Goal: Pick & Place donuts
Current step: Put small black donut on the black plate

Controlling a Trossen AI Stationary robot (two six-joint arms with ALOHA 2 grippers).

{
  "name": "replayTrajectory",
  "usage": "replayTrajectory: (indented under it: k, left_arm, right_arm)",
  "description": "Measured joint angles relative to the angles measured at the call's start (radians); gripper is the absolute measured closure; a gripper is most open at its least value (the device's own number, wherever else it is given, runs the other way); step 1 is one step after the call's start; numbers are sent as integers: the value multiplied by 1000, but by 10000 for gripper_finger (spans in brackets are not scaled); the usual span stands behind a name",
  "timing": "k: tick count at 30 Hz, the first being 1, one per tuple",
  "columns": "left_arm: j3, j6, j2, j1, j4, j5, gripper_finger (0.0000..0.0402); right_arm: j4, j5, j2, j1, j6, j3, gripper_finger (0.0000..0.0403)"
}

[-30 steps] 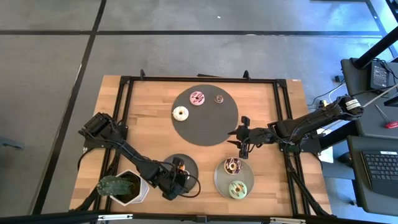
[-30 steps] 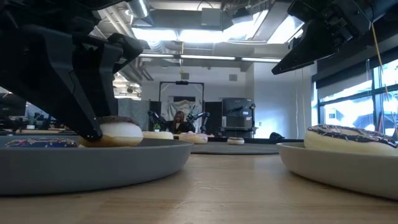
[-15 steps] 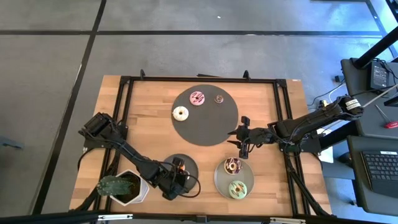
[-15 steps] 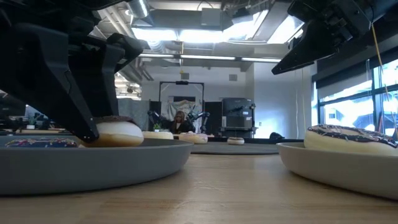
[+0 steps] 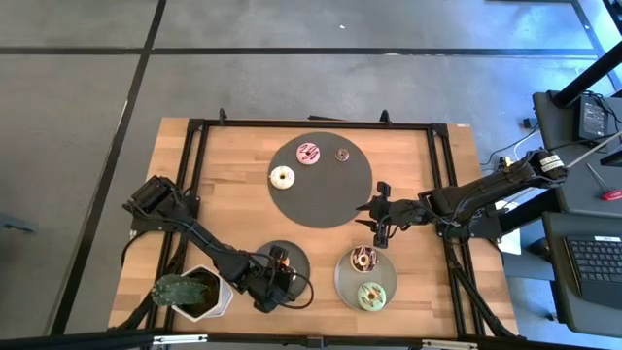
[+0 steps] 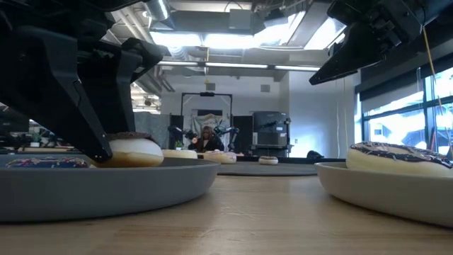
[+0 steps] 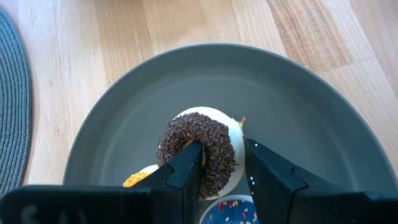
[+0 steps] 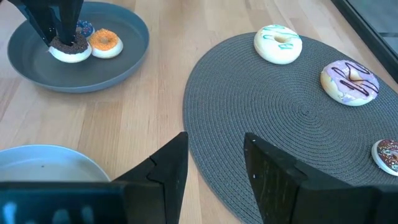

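The bench (image 5: 233, 185) is pale wood with a visible grain. On it lies a dark grey woven mat (image 8: 298, 118) with concentric ridges, bearing a white donut (image 8: 278, 43) with teal drizzle and a lilac donut (image 8: 349, 83) with dark stripes. A slate-grey plate (image 7: 298, 99) holds a chocolate-sprinkled donut (image 7: 208, 140) over white, an orange mini donut (image 8: 104, 42), and a blue one (image 7: 231, 211) with multicoloured sprinkles.

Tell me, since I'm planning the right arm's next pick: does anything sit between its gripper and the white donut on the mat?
Nothing visible does. Only bare mat lies between the open right gripper and the white donut.
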Motion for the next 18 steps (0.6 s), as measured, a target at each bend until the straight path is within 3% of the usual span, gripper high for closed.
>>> replayTrajectory:
  k: [18]
  left_arm:
    - [0, -27, 0, 0, 0, 0, 254]
  right_arm:
    - [0, 0, 0, 0, -3, 0, 245]
